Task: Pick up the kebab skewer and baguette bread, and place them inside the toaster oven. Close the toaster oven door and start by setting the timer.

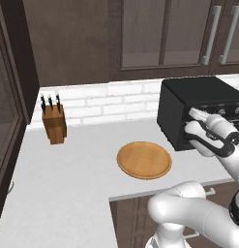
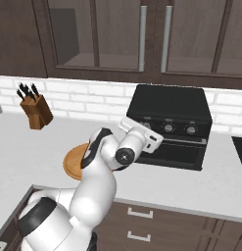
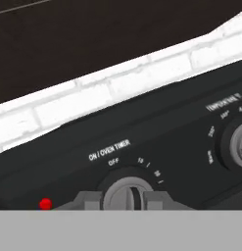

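A: Where do the jaws stand?

B: The gripper [image 3: 126, 200] is clamped on the timer knob [image 3: 123, 192], one finger tip [image 3: 88, 200] on either side of its ridge, beneath the label "ON / OVEN TIMER". The pointer appears near "OFF", though this is hard to read. A small red lamp [image 3: 45, 203] sits beside the knob; a second knob [image 3: 237, 146] lies toward the far end of the panel.

A: And outward from the knob?

B: The toaster oven [image 2: 170, 123] stands at the back of the counter [image 2: 210, 186], against the white brick wall. The toaster oven door [image 2: 174, 153] lies flush with the front, so it reads as closed.

A: The food?

B: The wooden plate [image 1: 143, 159], near the counter's front edge, is bare. Neither skewer nor baguette can be made out through the dark glass; presumably both are inside. A knife block [image 1: 54, 121] stands at the back left.

A: What remains?

B: Judging from this, loading and closing are done; only turning the timer is left.
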Available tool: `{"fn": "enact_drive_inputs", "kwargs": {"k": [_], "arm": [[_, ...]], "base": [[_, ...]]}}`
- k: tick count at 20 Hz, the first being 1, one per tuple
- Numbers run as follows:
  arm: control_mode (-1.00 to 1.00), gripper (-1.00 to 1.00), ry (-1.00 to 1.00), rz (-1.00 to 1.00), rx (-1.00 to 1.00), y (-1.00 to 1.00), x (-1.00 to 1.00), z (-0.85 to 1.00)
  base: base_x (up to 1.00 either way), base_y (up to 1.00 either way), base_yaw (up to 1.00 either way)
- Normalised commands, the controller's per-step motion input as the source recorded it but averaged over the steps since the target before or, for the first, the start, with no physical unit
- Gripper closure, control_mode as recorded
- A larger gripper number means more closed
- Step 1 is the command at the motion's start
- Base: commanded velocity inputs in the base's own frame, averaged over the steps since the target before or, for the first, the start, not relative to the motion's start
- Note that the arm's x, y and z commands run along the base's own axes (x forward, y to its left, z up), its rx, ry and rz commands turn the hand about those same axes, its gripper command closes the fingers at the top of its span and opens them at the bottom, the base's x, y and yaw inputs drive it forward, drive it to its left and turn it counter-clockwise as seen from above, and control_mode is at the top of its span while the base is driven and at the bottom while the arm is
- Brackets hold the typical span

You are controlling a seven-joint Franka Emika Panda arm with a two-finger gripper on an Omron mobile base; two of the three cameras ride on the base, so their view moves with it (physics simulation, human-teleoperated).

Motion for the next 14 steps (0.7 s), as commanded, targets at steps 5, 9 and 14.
{"fn": "enact_drive_inputs", "kwargs": {"k": [5,9,14], "arm": [[-1.00,1.00,-0.03,-0.07,0.18,0.00,0.00,0.00],[-1.00,1.00,-0.04,-0.06,0.20,0.00,-0.09,0.00],[-1.00,1.00,-0.03,-0.06,0.22,0.00,-0.07,0.00]], "base": [[0.00,0.00,0.00],[0.00,0.00,0.00],[0.00,0.00,0.00]]}}
